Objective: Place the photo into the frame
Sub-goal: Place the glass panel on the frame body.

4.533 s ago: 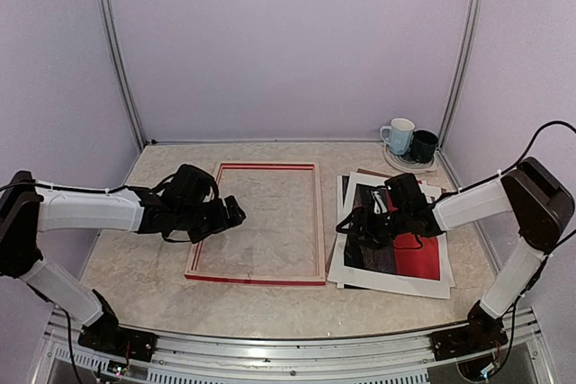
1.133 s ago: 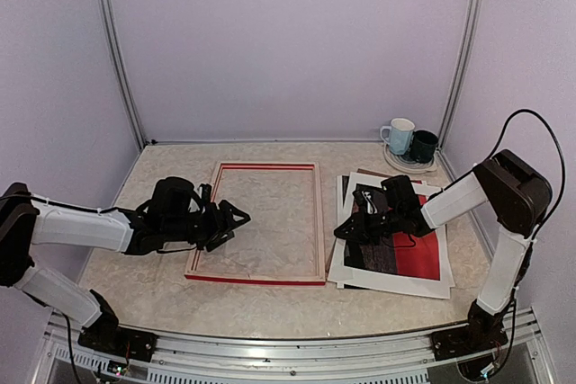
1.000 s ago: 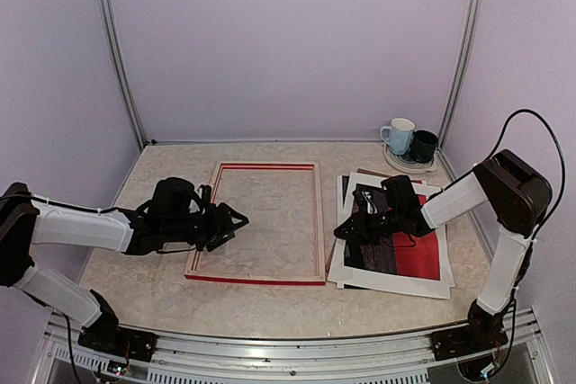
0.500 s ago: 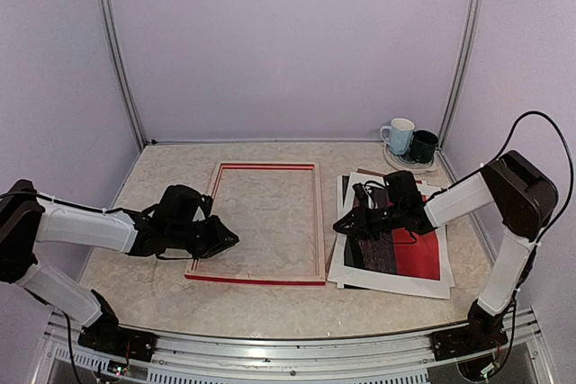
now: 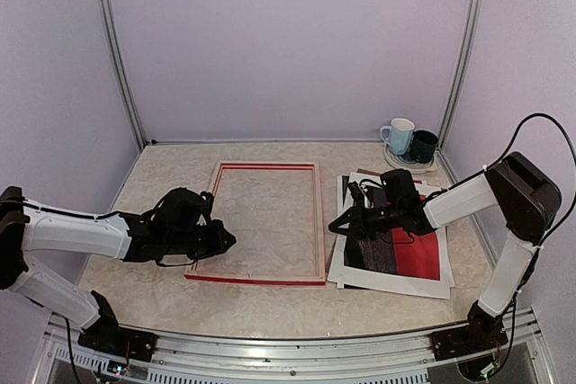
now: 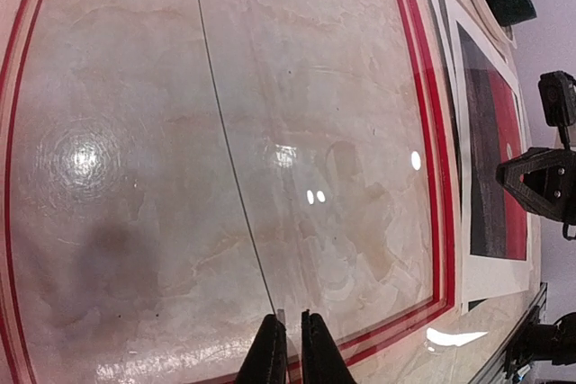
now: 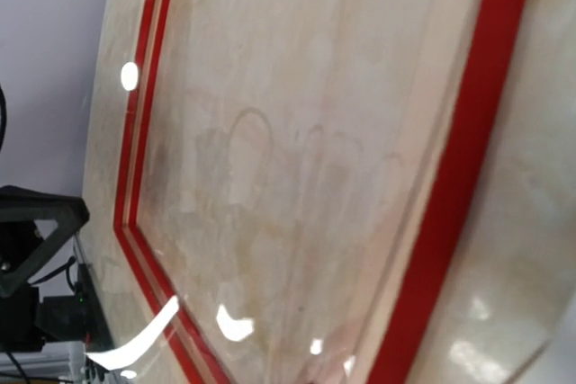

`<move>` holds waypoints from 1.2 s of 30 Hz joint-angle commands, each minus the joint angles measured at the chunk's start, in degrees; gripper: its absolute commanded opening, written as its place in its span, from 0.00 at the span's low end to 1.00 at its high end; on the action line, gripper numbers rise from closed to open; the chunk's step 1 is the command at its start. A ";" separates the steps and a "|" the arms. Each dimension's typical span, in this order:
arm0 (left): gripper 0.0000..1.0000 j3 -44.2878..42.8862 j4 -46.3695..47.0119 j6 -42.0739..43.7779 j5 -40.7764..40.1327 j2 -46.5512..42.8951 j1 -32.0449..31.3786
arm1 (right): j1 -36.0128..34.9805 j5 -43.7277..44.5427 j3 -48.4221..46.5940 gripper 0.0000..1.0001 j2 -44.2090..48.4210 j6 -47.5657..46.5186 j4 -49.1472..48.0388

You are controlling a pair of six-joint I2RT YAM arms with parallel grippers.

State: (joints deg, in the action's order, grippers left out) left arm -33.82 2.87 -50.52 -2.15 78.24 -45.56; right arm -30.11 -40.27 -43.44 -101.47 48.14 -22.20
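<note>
**Jaws near shut on both arms**
The left wrist view shows the left gripper [image 6: 291, 352]: fingers almost together at the frame [image 5: 319, 213] left rail. A thin line [image 6: 236, 182] runs between them; grip unclear. In the top view the right gripper [image 5: 340, 225] is closed at the photo [image 5: 416, 254] left edge, beside the frame. Hold unclear.

On my feed I count one thin red rectangular frame [image 5: 256, 280], one white-bordered red sunset photo [image 5: 418, 254], two mugs, a pale blue mug [image 5: 398, 135] and a dark green mug [image 5: 424, 144], and two robot arms: left arm [image 5: 72, 233], right arm [image 5: 463, 201].
</note>
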 commanded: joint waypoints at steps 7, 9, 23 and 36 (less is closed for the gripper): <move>0.09 1.13 -2.68 4.84 -11.91 -8.28 -3.57 | -3.23 0.58 -2.26 0.04 0.93 0.91 -2.56; 0.09 1.74 -2.70 6.14 -13.62 -9.51 -3.57 | -3.50 0.85 -2.26 0.03 1.08 1.43 -3.49; 0.09 2.23 -0.57 12.55 -18.47 -7.03 -0.52 | -4.56 4.77 -5.91 0.03 -3.32 1.68 -5.51; 0.11 2.10 2.40 13.98 -15.92 -0.49 4.94 | -4.59 5.18 -7.92 0.03 -9.72 3.05 -7.50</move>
State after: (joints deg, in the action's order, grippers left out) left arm -31.51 3.27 -38.11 -18.20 75.53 -42.00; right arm -34.13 -35.88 -50.11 -109.84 50.85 -27.73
